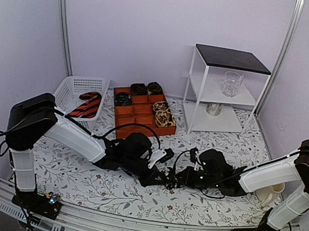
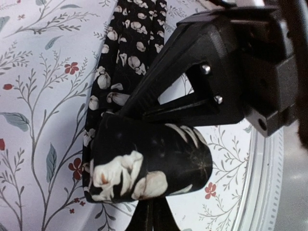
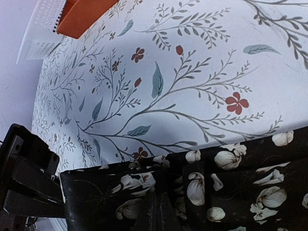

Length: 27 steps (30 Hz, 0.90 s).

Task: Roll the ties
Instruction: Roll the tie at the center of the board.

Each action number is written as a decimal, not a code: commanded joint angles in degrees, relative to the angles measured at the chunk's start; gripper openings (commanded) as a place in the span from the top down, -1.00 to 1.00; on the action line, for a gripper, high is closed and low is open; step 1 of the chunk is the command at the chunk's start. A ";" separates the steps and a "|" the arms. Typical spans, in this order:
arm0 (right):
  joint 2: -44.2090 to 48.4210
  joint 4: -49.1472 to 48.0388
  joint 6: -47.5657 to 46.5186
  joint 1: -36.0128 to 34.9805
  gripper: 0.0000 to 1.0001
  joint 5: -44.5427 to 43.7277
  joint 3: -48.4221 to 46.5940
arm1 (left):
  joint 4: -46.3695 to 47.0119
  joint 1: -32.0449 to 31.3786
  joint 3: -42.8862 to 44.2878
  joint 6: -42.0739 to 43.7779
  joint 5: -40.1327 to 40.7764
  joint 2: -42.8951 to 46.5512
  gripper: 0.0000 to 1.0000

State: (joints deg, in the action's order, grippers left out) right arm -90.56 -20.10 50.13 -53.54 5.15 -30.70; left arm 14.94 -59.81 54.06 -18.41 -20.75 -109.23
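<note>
A black tie with white flowers lies on the floral tablecloth. Its end is wound into a coil (image 2: 149, 166), and the flat strip (image 2: 127, 53) runs away from the coil. My left gripper (image 2: 151, 204) is shut, its fingers running down to the coil from above. My right gripper (image 3: 166, 199) is shut on the same tie (image 3: 240, 183) right beside the coil. In the top view the two grippers, left (image 1: 162, 178) and right (image 1: 184, 179), meet tip to tip at the table's middle, with a bit of the tie showing between them. More rolled ties (image 1: 163, 114) sit in an orange tray (image 1: 141, 115).
A white basket (image 1: 71, 87) at the back left holds a red-and-black striped tie (image 1: 86, 107). A white shelf unit (image 1: 219, 93) with a glass (image 1: 232, 83) stands at the back right. A pale mug (image 1: 268, 193) sits near the right arm.
</note>
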 commanded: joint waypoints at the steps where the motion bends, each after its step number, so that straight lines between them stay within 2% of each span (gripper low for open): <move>1: 1.35 1.12 -0.44 0.29 1.00 -1.81 0.87 | -1.24 0.79 1.63 1.03 -0.42 -0.27 1.00; 6: 1.30 1.07 -0.72 0.53 1.00 -1.92 0.96 | -0.59 1.19 1.44 0.65 -1.09 0.16 0.98; 10: 1.50 1.26 -0.41 0.64 1.00 -2.39 1.23 | -1.49 1.25 2.16 0.92 -1.39 -0.19 0.84; 22: 6.03 3.08 0.80 0.84 1.00 -7.05 3.40 | -4.04 1.61 3.80 1.98 -1.85 -0.40 0.87; 27: 6.38 -1.88 -0.94 0.89 1.00 -4.22 4.65 | -4.58 1.65 4.47 2.20 -2.05 -0.64 0.91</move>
State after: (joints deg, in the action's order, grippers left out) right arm -86.15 -18.48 50.28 -53.06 -0.25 -27.55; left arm 11.40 -58.87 57.14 -17.17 -22.06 -109.23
